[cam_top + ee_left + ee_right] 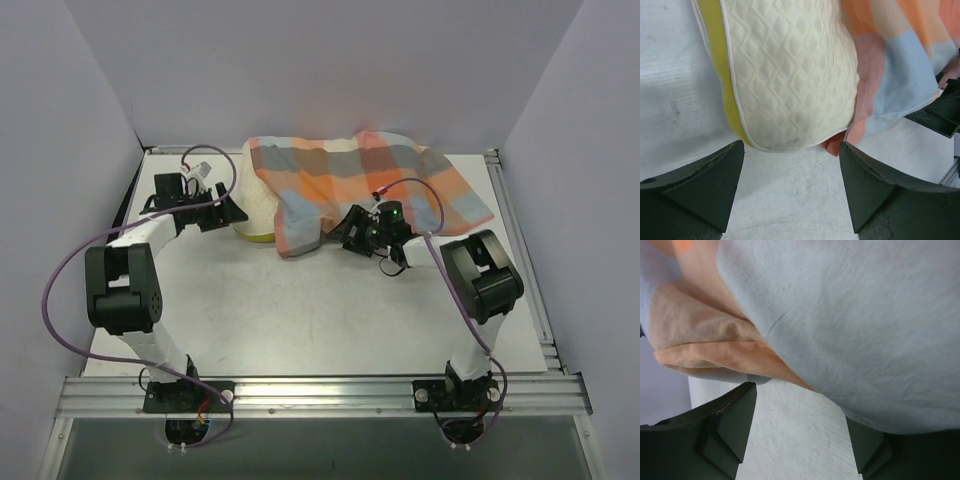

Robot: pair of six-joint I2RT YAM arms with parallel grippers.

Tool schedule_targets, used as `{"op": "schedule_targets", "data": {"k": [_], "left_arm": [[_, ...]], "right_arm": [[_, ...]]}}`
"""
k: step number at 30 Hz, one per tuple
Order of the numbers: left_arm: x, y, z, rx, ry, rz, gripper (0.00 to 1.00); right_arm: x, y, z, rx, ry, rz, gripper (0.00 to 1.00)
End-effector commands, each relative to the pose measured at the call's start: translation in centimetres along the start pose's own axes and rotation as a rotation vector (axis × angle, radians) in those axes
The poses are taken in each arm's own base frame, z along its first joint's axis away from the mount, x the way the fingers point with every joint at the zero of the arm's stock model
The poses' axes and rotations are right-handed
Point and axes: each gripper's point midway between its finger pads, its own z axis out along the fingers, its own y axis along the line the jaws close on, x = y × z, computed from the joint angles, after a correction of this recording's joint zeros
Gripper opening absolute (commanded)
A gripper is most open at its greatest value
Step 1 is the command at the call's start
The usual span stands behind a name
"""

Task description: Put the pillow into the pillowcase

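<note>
Seen from above, the pillow (255, 212) lies across the table (300, 310) toward 12 o'clock. Most of it is under the pillowcase (370, 175), and only its cream end with the yellow side edge shows, pointing to 9 o'clock. The open hem of the cloth is bunched around that end. The part reaching toward 3 o'clock lies flat and looks unfilled. The left gripper (232, 213) stands at 9 o'clock of the bare end with its jaws spread wide, holding nothing. Its wrist view shows the quilted end just ahead of the jaws and the checked hem at that end's 3 o'clock. The right gripper (355, 232) waits at 6 o'clock of the pillowcase. Its jaws are apart with bare table between them, and the cloth edge is draped just ahead, not pinched. As for handling, the pillow looks light, soft and springy. It would likely squash under a pinch and drag against fabric, so it is best pushed on its end or taken at the piped seam. The pillowcase looks thin and limp and apt to wrinkle. It is best taken by one layer at the hem and drawn toward 9 o'clock over the exposed end.
</note>
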Motion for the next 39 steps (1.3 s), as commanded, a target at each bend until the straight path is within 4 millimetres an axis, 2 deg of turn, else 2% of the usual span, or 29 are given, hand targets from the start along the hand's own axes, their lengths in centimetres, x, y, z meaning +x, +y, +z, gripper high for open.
{"op": "schedule_targets", "data": {"k": [1,5,6,9,12,14,15,17,18,19,20,21,22,24,25,26,27,28,29,32,33,34,35,37,38,39], "left_arm": [[-1.1,0.2,1.0,-0.011,-0.001,0.076,0.85],[0.3,1.3,2.9,-0.023,0.054,0.048,0.81],[0.8,1.7,3.1,-0.026,0.063,0.038,0.78],[0.9,0.9,3.6,0.001,0.055,0.035,0.71],[2.0,0.4,3.8,0.029,0.078,0.020,0.56],[4.0,-1.5,4.5,0.064,0.128,0.035,0.45],[4.3,-2.2,4.4,0.075,0.133,0.035,0.42],[5.6,-2.9,4.4,0.093,0.159,-0.021,0.30],[5.9,-3.4,4.3,0.112,0.163,-0.041,0.26],[6.2,-3.7,4.3,0.118,0.167,-0.058,0.21],[6.4,-4.1,4.4,0.130,0.166,-0.087,0.10],[6.5,-4.7,4.6,0.146,0.168,-0.095,0.04],[6.1,-5.6,4.9,0.182,0.146,-0.088,0.00],[6.8,-6.9,5.3,0.234,0.156,-0.228,0.00],[6.0,-8.0,5.4,0.296,0.116,-0.241,0.00],[5.9,-8.9,5.3,0.317,0.116,-0.349,0.00],[6.9,-9.4,5.3,0.334,0.122,-0.380,0.00],[6.4,-10.2,5.2,0.365,0.092,-0.377,0.00],[6.4,-10.9,5.0,0.379,0.096,-0.409,0.00],[7.5,-11.6,4.8,0.381,0.100,-0.450,0.00],[7.7,-11.7,4.6,0.380,0.099,-0.465,0.00],[8.2,-11.9,4.5,0.386,0.103,-0.481,0.00],[8.3,-12.2,4.2,0.396,0.100,-0.472,0.00],[8.7,-12.8,4.0,0.406,0.107,-0.458,0.00],[8.6,-13.5,3.6,0.417,0.104,-0.448,0.00],[8.8,-14.0,3.5,0.424,0.104,-0.440,0.00]], "right_arm": [[-2.4,4.8,-0.6,-0.156,-0.068,-0.018,0.70],[-3.6,8.4,-1.4,-0.229,-0.009,-0.076,0.70],[-3.7,8.5,-1.4,-0.206,0.007,-0.089,0.70],[-3.9,7.1,-1.1,-0.094,0.040,-0.086,0.74],[-3.7,5.7,-0.1,-0.039,0.054,-0.050,0.79],[-3.0,4.8,0.9,-0.013,0.074,-0.045,0.79],[-2.8,5.0,1.3,-0.020,0.089,-0.050,0.72],[-1.0,4.4,2.0,-0.022,0.164,-0.019,0.53],[-0.1,4.3,2.0,-0.020,0.199,-0.005,0.34],[1.4,4.4,1.7,-0.040,0.257,0.003,0.26],[3.3,5.3,1.5,-0.067,0.310,-0.008,0.19],[4.7,5.5,1.1,-0.082,0.352,-0.021,0.08],[7.1,6.4,0.2,-0.138,0.436,-0.042,0.01],[11.6,9.0,-0.7,-0.220,0.575,-0.094,0.00],[13.7,11.2,-2.0,-0.332,0.702,-0.085,0.00],[15.0,12.5,-2.6,-0.382,0.771,-0.084,0.00],[16.7,13.8,-3.4,-0.418,0.839,-0.088,0.00],[16.5,14.9,-3.7,-0.451,0.843,-0.102,0.00],[16.0,15.1,-3.4,-0.458,0.815,-0.137,0.00],[11.0,13.8,-1.3,-0.419,0.693,-0.109,0.00],[8.7,12.8,-0.7,-0.399,0.656,-0.059,0.00],[7.9,12.1,-0.1,-0.386,0.644,-0.044,0.00],[6.5,12.3,0.2,-0.391,0.613,-0.059,0.00],[5.2,11.9,0.1,-0.383,0.600,-0.079,0.00],[4.3,12.8,0.1,-0.397,0.588,-0.114,0.02],[4.4,12.4,-0.4,-0.370,0.607,-0.147,0.03]]}}
